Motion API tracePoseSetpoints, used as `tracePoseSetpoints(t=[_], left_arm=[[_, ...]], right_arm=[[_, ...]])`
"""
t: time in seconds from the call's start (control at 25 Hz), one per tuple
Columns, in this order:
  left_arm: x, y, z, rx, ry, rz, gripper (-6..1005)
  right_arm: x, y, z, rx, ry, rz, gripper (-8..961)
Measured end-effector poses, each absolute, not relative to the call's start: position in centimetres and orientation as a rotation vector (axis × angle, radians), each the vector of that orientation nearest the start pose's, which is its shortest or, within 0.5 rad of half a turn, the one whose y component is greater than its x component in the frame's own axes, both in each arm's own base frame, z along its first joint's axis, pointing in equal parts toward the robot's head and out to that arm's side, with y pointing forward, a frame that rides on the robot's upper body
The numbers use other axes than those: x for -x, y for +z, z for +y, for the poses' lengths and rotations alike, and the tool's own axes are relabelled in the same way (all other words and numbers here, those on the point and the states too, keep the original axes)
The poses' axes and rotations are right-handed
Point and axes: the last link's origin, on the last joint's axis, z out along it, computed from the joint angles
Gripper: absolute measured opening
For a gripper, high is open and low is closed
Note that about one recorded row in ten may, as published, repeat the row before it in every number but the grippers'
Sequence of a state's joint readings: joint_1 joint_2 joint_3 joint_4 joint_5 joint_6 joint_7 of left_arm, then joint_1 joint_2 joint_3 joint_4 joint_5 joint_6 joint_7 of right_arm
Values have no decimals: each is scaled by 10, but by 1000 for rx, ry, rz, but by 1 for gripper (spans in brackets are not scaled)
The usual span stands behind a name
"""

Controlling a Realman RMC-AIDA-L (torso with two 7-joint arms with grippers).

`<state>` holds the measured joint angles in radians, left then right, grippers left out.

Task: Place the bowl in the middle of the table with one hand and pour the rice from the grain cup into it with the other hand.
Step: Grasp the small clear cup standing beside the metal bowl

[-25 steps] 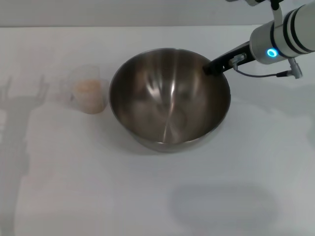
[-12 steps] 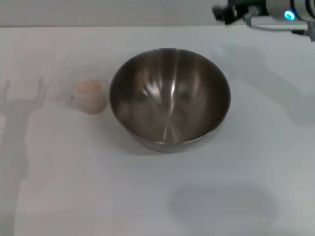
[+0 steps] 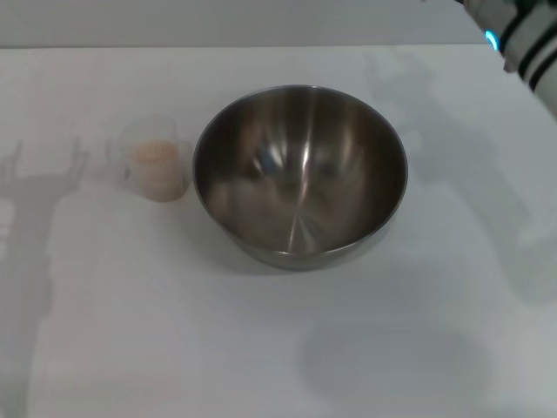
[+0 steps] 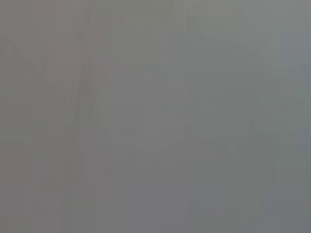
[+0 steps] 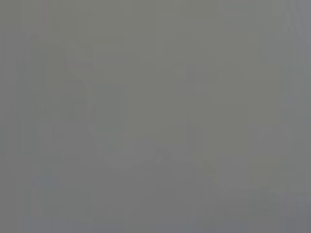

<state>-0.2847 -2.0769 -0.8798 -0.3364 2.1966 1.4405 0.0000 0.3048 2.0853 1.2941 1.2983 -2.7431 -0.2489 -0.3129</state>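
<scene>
The stainless-steel bowl (image 3: 300, 174) stands upright and empty in the middle of the white table (image 3: 278, 348) in the head view. The clear grain cup (image 3: 157, 167) stands just left of it, holding pale rice (image 3: 155, 154). Only a piece of my right arm (image 3: 526, 39), white with black bands and a blue light, shows at the far right top corner; its gripper is out of view. My left arm and gripper are out of view; only a shadow falls on the table's left side. Both wrist views show only plain grey.
The table's far edge (image 3: 261, 47) runs along the top of the head view. Shadows of the arms lie on the table at the left and at the right.
My right arm has let go of the bowl's right rim and pulled back up and to the right, almost out of view. The bowl and cup have stayed put.
</scene>
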Motion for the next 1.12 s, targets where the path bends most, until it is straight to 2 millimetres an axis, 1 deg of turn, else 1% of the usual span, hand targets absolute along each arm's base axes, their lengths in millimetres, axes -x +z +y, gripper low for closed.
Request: tracePoseSetpoints(t=[0.12,0.16,0.2,0.24,0.32,0.36,0.4,0.44,0.48,0.56,0.6,0.72,0.76,0.8,0.96,1.0,1.12], left_arm=[[312,13,291,1342,-854,-373,826],[311,8,290,1368,-850,-374,826],[311,8,290,1368,-850,-374,826],[312,6,289,1379,-845,-375,826],[312,2,286,1402,-835,-378,826],[313,0,283,1411,-830,-383,826],[314,-3,281,1422,-825,-390,826],[315,-4,279,1428,-820,-396,826],[317,-6,276,1434,-813,-403,826],[320,-14,266,1458,-800,-441,826],[320,-14,266,1458,-800,-441,826],[319,-24,259,1485,-788,-470,826],[316,-34,257,1522,-754,-481,826],[316,-34,257,1522,-754,-481,826],[311,-53,256,1595,-663,-498,826],[311,-53,256,1595,-663,-498,826],[310,-64,258,1624,-591,-526,826]], right_arm=[[-144,7,380,1664,815,140,375],[-160,6,371,1566,887,113,375],[-160,6,371,1566,887,113,375],[-167,8,366,1519,913,104,375],[-187,8,358,1440,932,94,375],[-205,10,354,1387,924,98,375],[-205,10,354,1387,924,98,375],[-217,11,355,1361,899,113,375],[-217,11,355,1361,899,113,376],[-229,15,359,1336,859,146,376],[-229,15,359,1336,859,146,376],[-235,17,362,1334,851,161,376],[-237,18,364,1340,846,160,376],[-237,18,364,1340,846,160,376],[-238,17,362,1349,842,151,375],[-238,17,362,1349,842,151,375],[-239,16,361,1350,839,151,375]])
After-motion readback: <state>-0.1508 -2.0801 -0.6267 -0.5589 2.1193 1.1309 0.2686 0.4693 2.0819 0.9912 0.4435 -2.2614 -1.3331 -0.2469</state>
